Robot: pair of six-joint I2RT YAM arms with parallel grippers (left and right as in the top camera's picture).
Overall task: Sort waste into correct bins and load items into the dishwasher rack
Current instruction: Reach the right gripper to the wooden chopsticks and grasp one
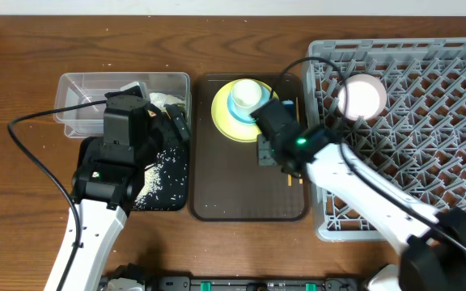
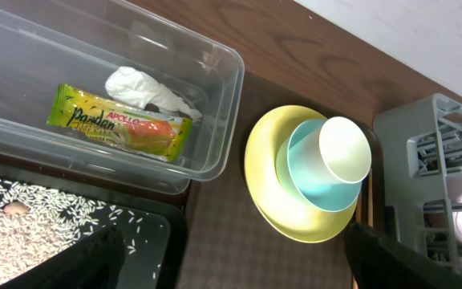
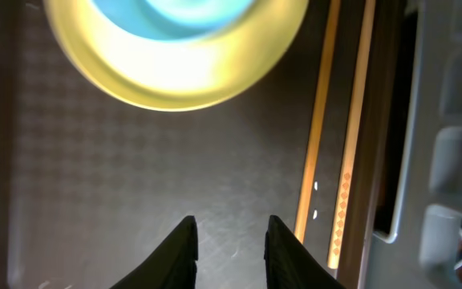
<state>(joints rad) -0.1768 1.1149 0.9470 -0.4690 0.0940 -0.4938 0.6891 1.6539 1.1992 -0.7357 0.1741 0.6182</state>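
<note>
The yellow-green plate point(image 1: 226, 117) sits at the back of the brown tray point(image 1: 233, 190), with the light blue bowl point(image 2: 315, 181) and the small white cup point(image 1: 247, 94) stacked on it. Two chopsticks point(image 3: 319, 144) lie along the tray's right edge. The snack wrapper point(image 2: 119, 120) and the tissue point(image 2: 147, 90) lie in the clear tub point(image 1: 83, 97). Rice scraps point(image 1: 156, 174) lie in the black tray point(image 1: 168, 200). The white bowl point(image 1: 362, 95) rests in the grey rack point(image 1: 427, 145). My left gripper point(image 2: 239, 269) is open and empty over the front right corner of the clear tub. My right gripper point(image 3: 231, 241) is partly open and empty above the brown tray, just left of the chopsticks.
The rack stands right against the brown tray's right side. The clear tub stands behind the black tray, left of the brown tray. Bare wooden table point(image 1: 23, 194) lies at the left and along the front.
</note>
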